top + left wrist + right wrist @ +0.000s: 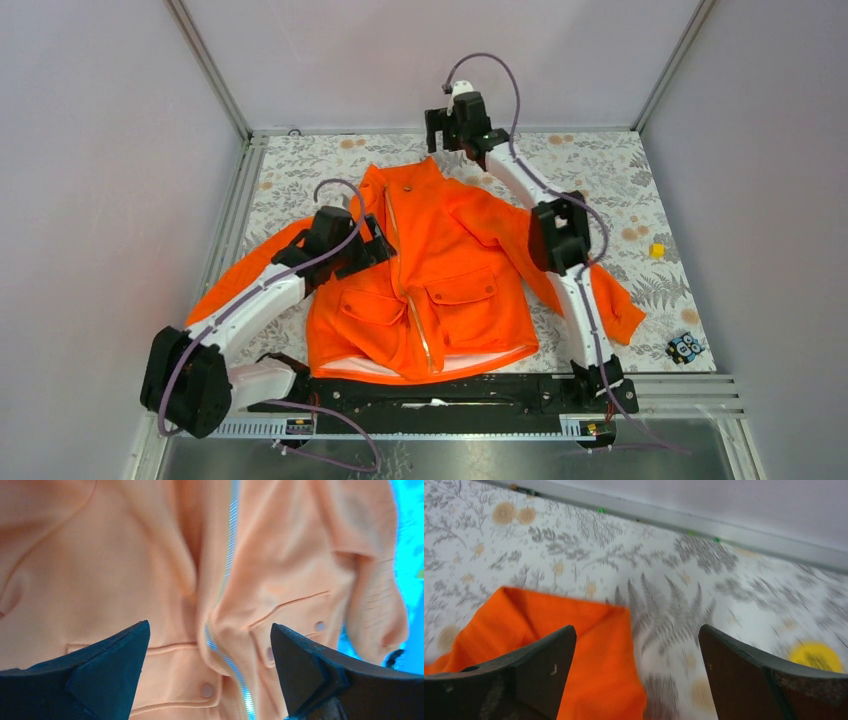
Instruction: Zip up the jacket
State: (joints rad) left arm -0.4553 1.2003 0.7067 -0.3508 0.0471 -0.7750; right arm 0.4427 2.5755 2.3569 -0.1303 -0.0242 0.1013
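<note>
The orange jacket (465, 255) lies flat on the table, collar at the far side, hem toward the arms. Its zipper (415, 310) runs down the middle between two flapped pockets. My left gripper (375, 245) is open and hovers over the jacket's left chest. In the left wrist view the zipper (230, 565) runs between my spread fingers (125, 655), with nothing held by the gripper (210, 630). My right gripper (437, 135) is open and raised above the collar at the far edge. In the right wrist view it (636, 630) is empty over an edge of orange fabric (589, 645).
The table (620, 180) has a grey leaf-print cover. A small yellow block (657, 250) and a small blue-black object (685, 347) lie to the right of the jacket. Walls and a metal rail (674, 517) close the far side.
</note>
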